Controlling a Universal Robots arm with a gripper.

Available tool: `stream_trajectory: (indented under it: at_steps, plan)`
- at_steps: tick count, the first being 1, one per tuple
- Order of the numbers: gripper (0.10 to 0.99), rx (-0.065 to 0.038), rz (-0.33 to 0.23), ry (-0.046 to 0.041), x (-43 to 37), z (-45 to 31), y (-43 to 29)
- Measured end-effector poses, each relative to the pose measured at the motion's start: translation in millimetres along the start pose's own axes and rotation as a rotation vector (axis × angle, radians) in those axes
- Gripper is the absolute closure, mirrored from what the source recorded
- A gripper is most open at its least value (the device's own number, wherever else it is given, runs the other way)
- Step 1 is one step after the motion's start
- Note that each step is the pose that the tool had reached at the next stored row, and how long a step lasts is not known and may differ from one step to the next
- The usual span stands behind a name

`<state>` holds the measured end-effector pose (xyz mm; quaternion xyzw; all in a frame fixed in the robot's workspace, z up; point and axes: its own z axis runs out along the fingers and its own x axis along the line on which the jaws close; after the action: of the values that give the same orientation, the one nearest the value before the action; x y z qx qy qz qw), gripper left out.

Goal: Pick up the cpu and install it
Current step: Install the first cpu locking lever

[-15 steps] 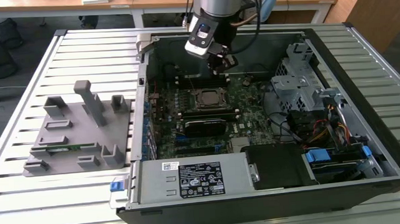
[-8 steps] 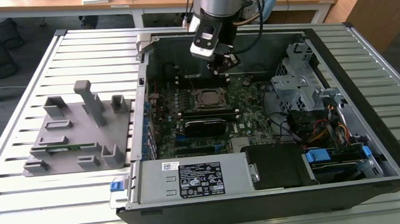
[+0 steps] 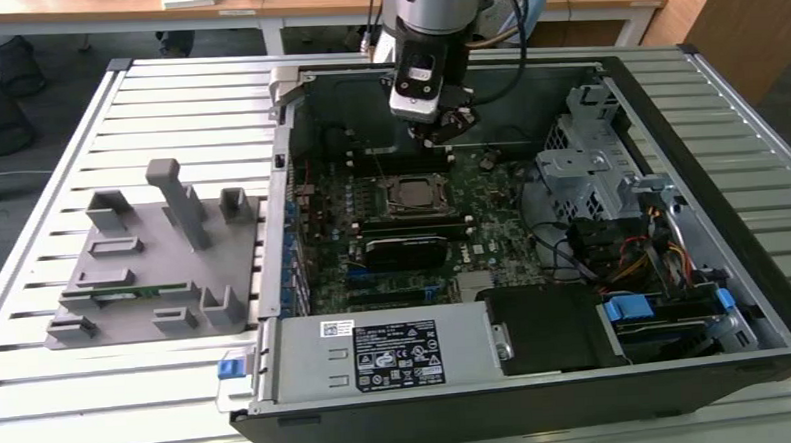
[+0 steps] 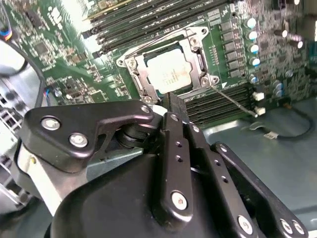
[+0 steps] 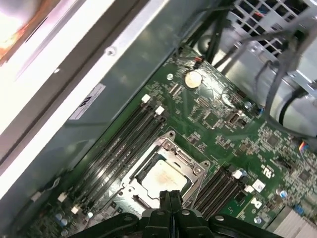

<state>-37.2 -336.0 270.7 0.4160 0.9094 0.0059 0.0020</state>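
Cpu [image 4: 168, 73] in socket [image 4: 139, 79], inside computer case [image 3: 511, 417]

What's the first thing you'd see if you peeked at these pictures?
The big open computer case grabs you first in the exterior view, with its green motherboard inside. In the middle of the board, the shiny silver cpu sits in its metal-framed socket. The robot's black hand hangs over the board near it, shut and empty.

I can read nothing: print on the power supply label [image 3: 398, 353], far from the end effector [image 3: 443, 131], and on the cpu [image 4: 168, 74] near it, is illegible to me.
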Motion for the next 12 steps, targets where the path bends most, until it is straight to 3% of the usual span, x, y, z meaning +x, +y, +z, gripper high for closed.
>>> stream_trajectory:
  at_steps: [12]
  plan:
    - [0.980,0.000,-0.219,0.0028,0.0,0.6,0.0]
